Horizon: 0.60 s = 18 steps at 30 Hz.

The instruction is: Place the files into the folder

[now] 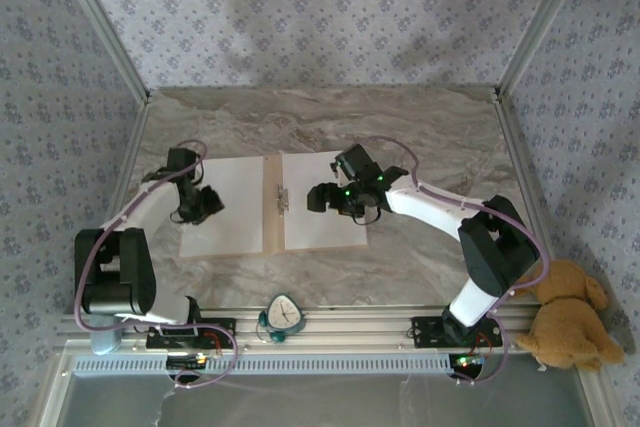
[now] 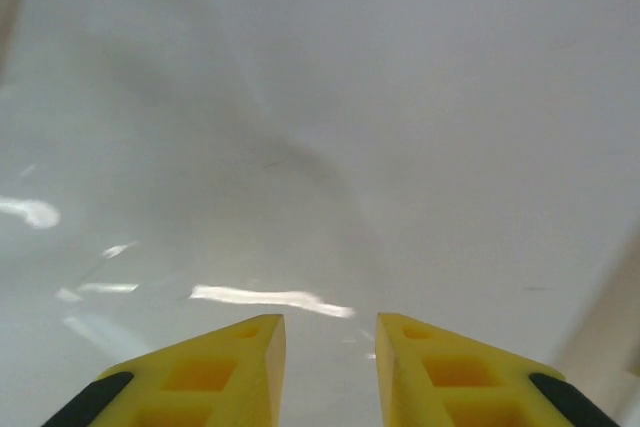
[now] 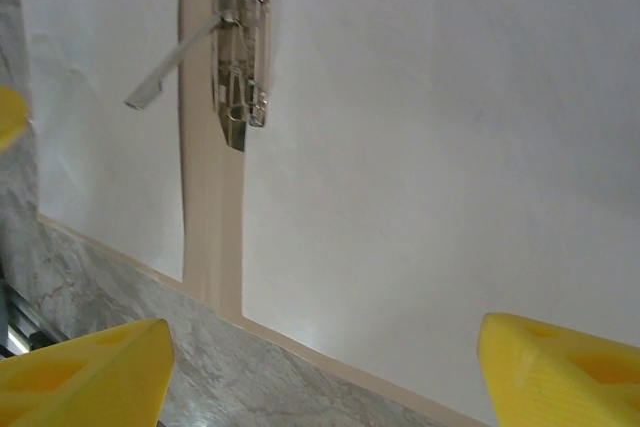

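The tan folder (image 1: 270,219) lies open on the marble table, its metal clip (image 1: 280,197) on the centre fold. One white file (image 1: 238,182) covers its left half and another file (image 1: 305,232) covers its right half. My left gripper (image 1: 200,205) is low over the left file; in the left wrist view its yellow fingers (image 2: 330,332) stand a narrow gap apart over the slightly rippled white sheet (image 2: 320,127), with nothing between them. My right gripper (image 1: 320,197) hovers wide open (image 3: 320,332) over the right file (image 3: 420,147), near the folder's front edge (image 3: 212,237) and clip (image 3: 238,67).
A brown teddy bear (image 1: 570,319) sits at the near right corner by the right arm's base. A small teal and white object (image 1: 283,315) rests on the front rail. Patterned walls with metal posts close in the table (image 1: 420,127) on three sides.
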### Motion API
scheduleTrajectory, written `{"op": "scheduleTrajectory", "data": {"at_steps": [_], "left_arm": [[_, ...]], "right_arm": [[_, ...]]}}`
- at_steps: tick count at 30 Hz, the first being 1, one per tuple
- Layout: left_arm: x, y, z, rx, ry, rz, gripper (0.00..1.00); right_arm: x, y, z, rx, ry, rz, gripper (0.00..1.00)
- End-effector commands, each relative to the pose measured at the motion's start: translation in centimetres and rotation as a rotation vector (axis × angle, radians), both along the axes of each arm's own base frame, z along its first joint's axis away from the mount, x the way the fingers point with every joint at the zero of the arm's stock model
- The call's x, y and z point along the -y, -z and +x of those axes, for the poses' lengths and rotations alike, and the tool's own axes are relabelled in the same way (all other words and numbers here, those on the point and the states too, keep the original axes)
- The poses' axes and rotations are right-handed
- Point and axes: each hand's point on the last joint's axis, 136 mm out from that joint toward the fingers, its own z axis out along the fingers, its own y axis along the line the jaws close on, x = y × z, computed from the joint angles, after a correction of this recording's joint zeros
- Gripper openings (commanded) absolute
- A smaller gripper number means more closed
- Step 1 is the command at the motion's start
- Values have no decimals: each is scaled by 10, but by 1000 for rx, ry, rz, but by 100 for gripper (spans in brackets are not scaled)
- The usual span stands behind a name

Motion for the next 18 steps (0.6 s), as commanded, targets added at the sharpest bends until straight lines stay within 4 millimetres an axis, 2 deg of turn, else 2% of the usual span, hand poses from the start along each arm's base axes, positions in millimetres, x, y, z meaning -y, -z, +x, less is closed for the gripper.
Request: {"op": "scheduleTrajectory", "data": {"at_steps": [1,6,10,11,18], "left_arm": [[-17,15,-10,-31,-52,47,30],[-8,36,-9,-55,5,8,30],[16,48,-4,-51,108,-50,31],[22,51,-3,-53,135,-63,31],[52,51,6,-51,243,-68,31]], "right_arm": [[-8,-9,-2,-14,-12,12,81],[-13,-13,1,-10,-12,15,81],[-12,-11,3,-17,-5,3,81],[-15,-18,7,-4,-3,12,81],[-7,-25,14,-8,23,-4,81]]}}
